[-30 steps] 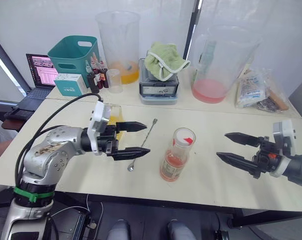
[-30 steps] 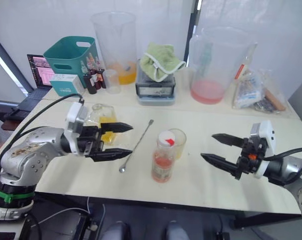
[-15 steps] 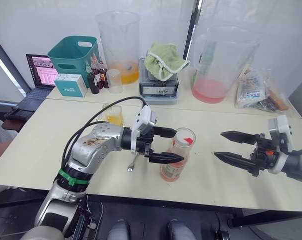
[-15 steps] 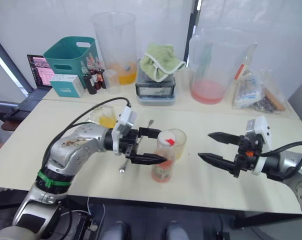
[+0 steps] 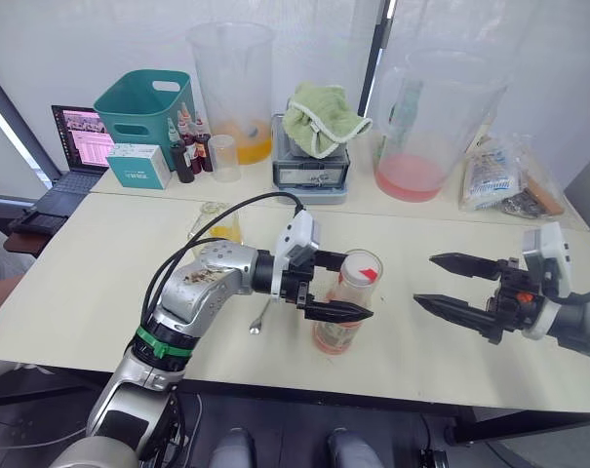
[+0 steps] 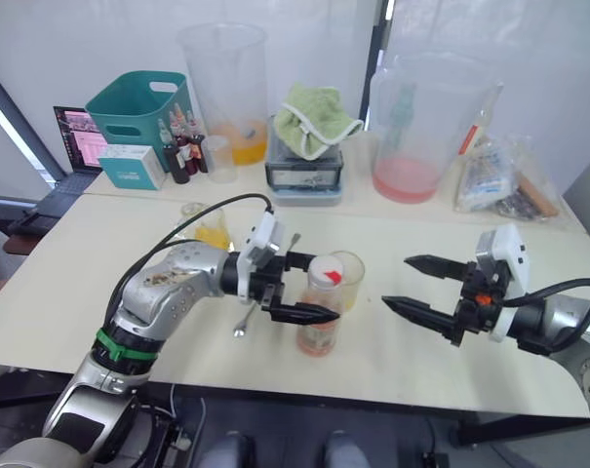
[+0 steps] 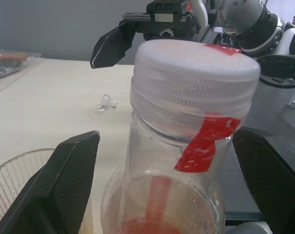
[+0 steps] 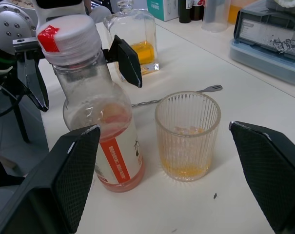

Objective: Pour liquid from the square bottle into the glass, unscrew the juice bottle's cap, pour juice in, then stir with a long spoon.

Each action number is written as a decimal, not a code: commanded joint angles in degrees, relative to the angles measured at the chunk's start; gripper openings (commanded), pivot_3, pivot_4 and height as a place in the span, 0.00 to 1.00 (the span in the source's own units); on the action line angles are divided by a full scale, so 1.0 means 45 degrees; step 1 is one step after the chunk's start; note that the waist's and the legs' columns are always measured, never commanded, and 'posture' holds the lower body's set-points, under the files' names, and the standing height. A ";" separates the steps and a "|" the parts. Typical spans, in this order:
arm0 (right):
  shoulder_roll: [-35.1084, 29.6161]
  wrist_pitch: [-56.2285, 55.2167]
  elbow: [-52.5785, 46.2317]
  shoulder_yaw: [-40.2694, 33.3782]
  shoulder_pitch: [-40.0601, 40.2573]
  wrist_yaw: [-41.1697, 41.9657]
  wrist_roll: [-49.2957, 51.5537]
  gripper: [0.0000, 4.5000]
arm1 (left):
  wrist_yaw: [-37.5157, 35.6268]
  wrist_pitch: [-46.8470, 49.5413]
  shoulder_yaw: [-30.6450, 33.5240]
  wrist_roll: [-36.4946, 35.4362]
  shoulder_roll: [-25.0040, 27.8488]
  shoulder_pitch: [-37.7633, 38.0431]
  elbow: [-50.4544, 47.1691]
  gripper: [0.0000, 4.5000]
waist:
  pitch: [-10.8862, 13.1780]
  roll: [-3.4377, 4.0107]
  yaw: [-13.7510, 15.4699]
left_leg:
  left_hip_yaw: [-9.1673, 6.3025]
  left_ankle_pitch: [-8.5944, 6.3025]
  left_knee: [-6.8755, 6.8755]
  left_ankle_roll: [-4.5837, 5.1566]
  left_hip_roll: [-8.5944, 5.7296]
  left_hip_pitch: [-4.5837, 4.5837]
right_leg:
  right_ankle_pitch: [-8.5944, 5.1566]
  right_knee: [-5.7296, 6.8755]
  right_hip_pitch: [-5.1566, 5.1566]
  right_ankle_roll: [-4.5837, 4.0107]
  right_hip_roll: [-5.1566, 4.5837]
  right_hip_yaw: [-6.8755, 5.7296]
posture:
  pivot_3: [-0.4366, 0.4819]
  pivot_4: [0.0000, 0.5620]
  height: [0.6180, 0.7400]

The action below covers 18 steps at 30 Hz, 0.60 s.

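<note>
While the left gripper [image 5: 335, 286] stands wide open astride the juice bottle [image 5: 340, 314], its white cap [image 8: 68, 32] red-marked, the glass [image 8: 187, 134] sits just behind; the right gripper [image 5: 445, 283], open, holds nothing. Label writing is unreadable.

You have bright, even, diffuse light over the bench [image 5: 70, 292], with soft faint shadows under things. The far white wall and window area are washed out, nearly overexposed. Head views bow slightly at the edges. In the left wrist view the juice bottle's cap [image 7: 196, 78] is close and sharp; the far background softens. The glass [image 8: 187, 134] shows mild glints.
</note>
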 commanded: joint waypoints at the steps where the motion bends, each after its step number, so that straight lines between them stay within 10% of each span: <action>1: 0.0017 0.0052 -0.0474 -0.0495 -0.0097 -0.0242 0.0385 1.00 | -0.0066 -0.0238 0.0164 -0.0004 -0.0104 -0.0133 -0.0115 0.87 | 0.0000 0.0000 0.0000 | -0.0001 0.0000 0.0000 0.0000 0.0001 0.0001 | 0.0000 0.0000 0.0000 0.0000 0.0000 0.0000 | 0.48 0.27 1.00; 9: 0.0028 0.0041 -0.0634 -0.0526 -0.0037 -0.0493 0.0518 1.00 | -0.0134 -0.0385 0.0223 0.0112 -0.0103 -0.0138 0.0028 0.34 | -0.0001 0.0001 0.0001 | -0.0004 0.0000 0.0000 0.0000 -0.0001 0.0005 | -0.0001 -0.0003 0.0007 0.0001 0.0000 -0.0002 | 0.48 0.27 1.00; 18: 0.0112 0.0814 -0.1965 -0.0030 -0.0958 -0.2224 0.2172 1.00 | -0.0600 -0.1708 0.0087 0.0658 -0.0258 -0.0105 0.0328 0.34 | -0.0001 0.0002 -0.0019 | -0.0008 0.0000 0.0000 0.0000 -0.0001 0.0004 | 0.0000 -0.0005 0.0009 0.0000 0.0001 -0.0002 | 0.48 0.27 1.00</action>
